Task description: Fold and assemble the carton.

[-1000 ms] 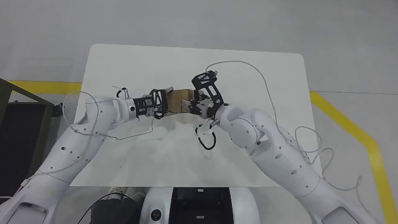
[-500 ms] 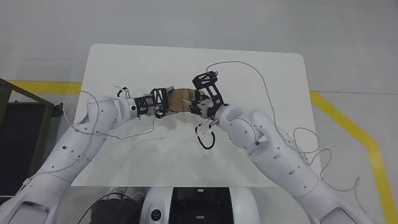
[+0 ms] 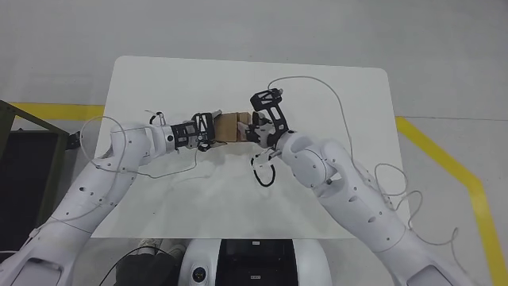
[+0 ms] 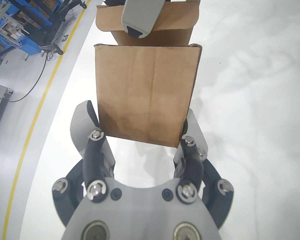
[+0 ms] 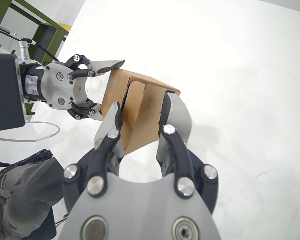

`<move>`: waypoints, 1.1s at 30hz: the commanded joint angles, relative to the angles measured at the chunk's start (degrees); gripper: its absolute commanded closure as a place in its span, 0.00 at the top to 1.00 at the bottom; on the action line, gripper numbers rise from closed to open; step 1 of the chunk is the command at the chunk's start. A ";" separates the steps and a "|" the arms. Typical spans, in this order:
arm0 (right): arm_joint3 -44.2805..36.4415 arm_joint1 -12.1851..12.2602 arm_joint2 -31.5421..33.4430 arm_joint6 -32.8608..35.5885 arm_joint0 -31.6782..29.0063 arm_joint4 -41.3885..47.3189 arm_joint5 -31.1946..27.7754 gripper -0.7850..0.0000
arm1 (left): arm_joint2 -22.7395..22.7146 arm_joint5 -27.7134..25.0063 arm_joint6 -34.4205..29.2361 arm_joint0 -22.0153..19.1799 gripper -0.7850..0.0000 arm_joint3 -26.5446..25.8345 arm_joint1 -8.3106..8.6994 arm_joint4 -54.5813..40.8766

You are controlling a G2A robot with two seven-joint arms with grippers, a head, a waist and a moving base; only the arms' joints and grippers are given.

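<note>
Editor: Placement of the carton (image 3: 229,127), left to right?

Photographer: Mid-counter. The left gripper (image 3: 205,132) comes in from the left of the white counter (image 3: 159,79) and clamps one end of the brown carton. A finger presses each side wall, with the jaws spread just as wide as the carton.

Editor: Which way does it run?

Photographer: Its long axis goes across the counter, left to right, straight between the two grippers. In the left wrist view a broad brown face is turned to the camera, with a crease down its middle along that axis. Whether the end at the left gripper is open, I cannot tell.

Editor: And the other end?

Photographer: It points at the right gripper (image 3: 252,130) and is open, with a flap (image 4: 176,16) standing out past the body. The right gripper is about half open and closes on that end. One of its fingers (image 4: 142,3) lies across the flap; in the right wrist view the other is set against the carton's corner edge.

Editor: Anything further right?

Photographer: A thin white cable (image 3: 325,87) arcs over the counter beside the right arm.
</note>
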 commanded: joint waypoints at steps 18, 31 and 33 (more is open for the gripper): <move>-4.28 -0.01 3.83 -0.73 -3.96 4.29 -4.52 0.49 | -0.61 -0.49 -0.29 0.28 0.27 0.48 -0.11 0.05; -3.18 0.55 8.48 -2.74 -6.93 6.88 -5.86 0.40 | 0.18 -0.01 -1.01 -0.31 0.28 0.71 -0.58 0.08; -3.51 0.60 8.96 -3.96 -7.20 7.05 -7.33 0.38 | 0.11 -0.04 -1.10 -0.30 0.27 0.75 -0.60 0.05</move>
